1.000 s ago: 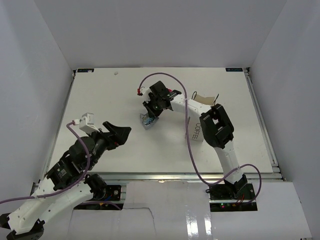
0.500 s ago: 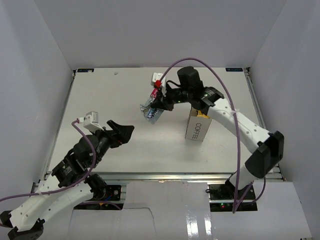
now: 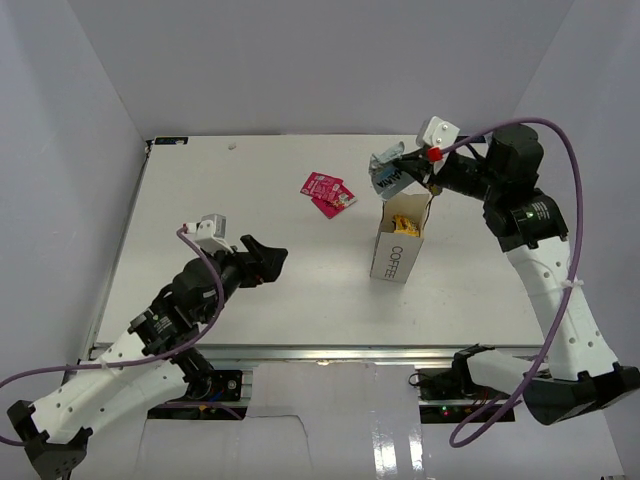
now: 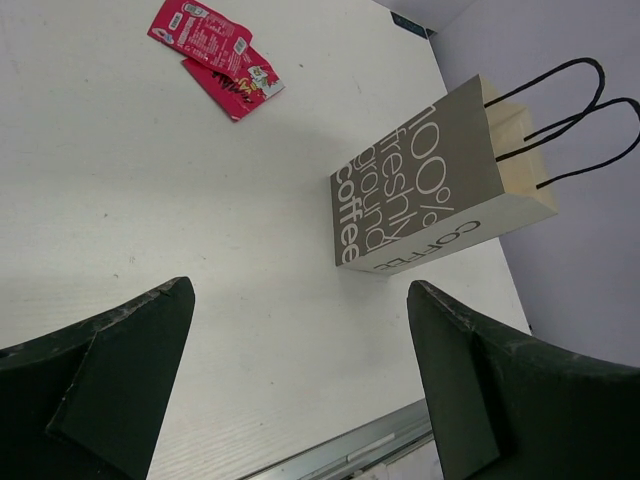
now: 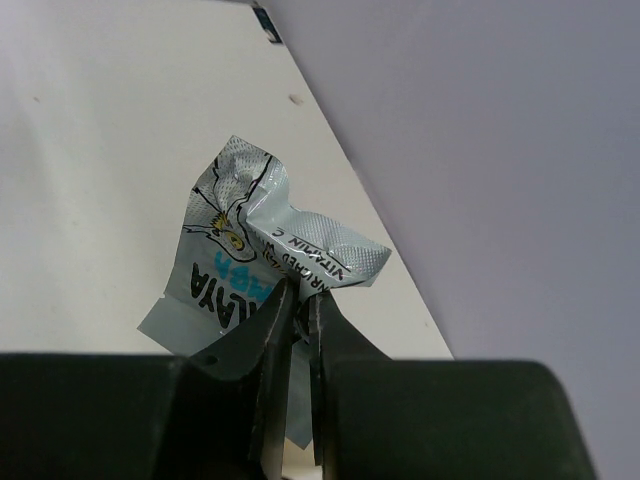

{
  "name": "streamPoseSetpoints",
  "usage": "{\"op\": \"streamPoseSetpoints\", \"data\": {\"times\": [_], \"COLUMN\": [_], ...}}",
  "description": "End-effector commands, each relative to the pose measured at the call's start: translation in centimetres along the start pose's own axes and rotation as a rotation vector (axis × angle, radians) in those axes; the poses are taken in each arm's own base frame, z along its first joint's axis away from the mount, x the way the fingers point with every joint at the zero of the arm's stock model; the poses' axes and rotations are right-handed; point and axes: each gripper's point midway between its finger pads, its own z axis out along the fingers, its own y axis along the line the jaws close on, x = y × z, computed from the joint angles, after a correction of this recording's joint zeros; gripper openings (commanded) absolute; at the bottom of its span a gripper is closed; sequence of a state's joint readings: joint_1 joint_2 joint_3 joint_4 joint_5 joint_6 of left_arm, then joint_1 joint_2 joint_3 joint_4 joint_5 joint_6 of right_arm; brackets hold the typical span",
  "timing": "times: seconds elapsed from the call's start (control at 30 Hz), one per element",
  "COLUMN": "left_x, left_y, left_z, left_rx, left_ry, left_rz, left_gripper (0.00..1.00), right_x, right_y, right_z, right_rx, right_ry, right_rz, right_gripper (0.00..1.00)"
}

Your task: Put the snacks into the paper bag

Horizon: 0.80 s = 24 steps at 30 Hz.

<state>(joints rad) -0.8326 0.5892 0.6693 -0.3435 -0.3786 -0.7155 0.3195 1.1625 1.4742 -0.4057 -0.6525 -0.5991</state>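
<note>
DESK: What writing can be read?

FIELD: The paper bag (image 3: pixel 393 255) (image 4: pixel 420 180) stands upright. Its grey face reads "100% freshly ground coffee" and its white side reads "COFFEE." The silver-blue packet (image 3: pixel 388 176) (image 5: pixel 250 250) carries "VITAMIN C" and blue letters, possibly "AYA", though the wrapper is too creased to be sure.

DESK: And the arms?

FIELD: The right arm arches high with its elbow raised. The right gripper (image 3: pixel 400 172) (image 5: pixel 297 300) hangs just above the bag's open top, fingers pinched tight on that packet's edge. The left arm stretches low toward the bag from its left. The left gripper (image 3: pixel 270 258) (image 4: pixel 298 290) is spread wide and holds nothing, well apart from the bag.

DESK: The count?

FIELD: One silver-blue packet is aloft. Two red-pink packets (image 3: pixel 328 192) (image 4: pixel 215 55) overlap on the table (image 3: pixel 200 200), left of and beyond the bag. One yellow wrapper (image 3: pixel 405 224) shows inside the bag's mouth.
</note>
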Motion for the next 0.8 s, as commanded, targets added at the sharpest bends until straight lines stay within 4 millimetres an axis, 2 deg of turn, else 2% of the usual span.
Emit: {"op": "streamPoseSetpoints", "data": {"times": [0.0, 0.03, 0.17, 0.2, 0.3, 0.53, 0.77], "left_x": [-0.1, 0.0, 0.4, 0.4, 0.7, 1.2, 1.5], "left_y": [-1.2, -1.4, -1.5, -1.7, -1.7, -1.8, -1.9], "left_z": [0.7, 1.0, 1.4, 1.4, 1.6, 2.1, 2.4], "left_rx": [0.047, 0.046, 0.046, 0.054, 0.061, 0.064, 0.067], "left_ry": [0.004, 0.014, 0.031, 0.029, 0.029, 0.05, 0.056], "left_rz": [0.028, 0.038, 0.046, 0.043, 0.039, 0.044, 0.042], "left_gripper": [0.98, 0.98, 0.98, 0.98, 0.98, 0.98, 0.98], "right_x": [3.3, 4.5, 7.1, 8.0, 9.1, 9.9, 11.8], "right_y": [-2.5, -3.5, -4.9, -4.6, -3.7, -2.5, 0.7], "right_z": [-1.7, -2.6, -3.9, -3.8, -3.3, -2.3, -1.4], "right_rx": [0.087, 0.121, 0.155, 0.144, 0.094, 0.017, -0.099], "right_ry": [0.089, 0.119, 0.18, 0.197, 0.192, 0.16, 0.142], "right_rz": [-0.047, -0.044, -0.099, -0.108, -0.137, -0.179, -0.178], "right_gripper": [0.08, 0.08, 0.08, 0.08, 0.08, 0.1, 0.14]}}
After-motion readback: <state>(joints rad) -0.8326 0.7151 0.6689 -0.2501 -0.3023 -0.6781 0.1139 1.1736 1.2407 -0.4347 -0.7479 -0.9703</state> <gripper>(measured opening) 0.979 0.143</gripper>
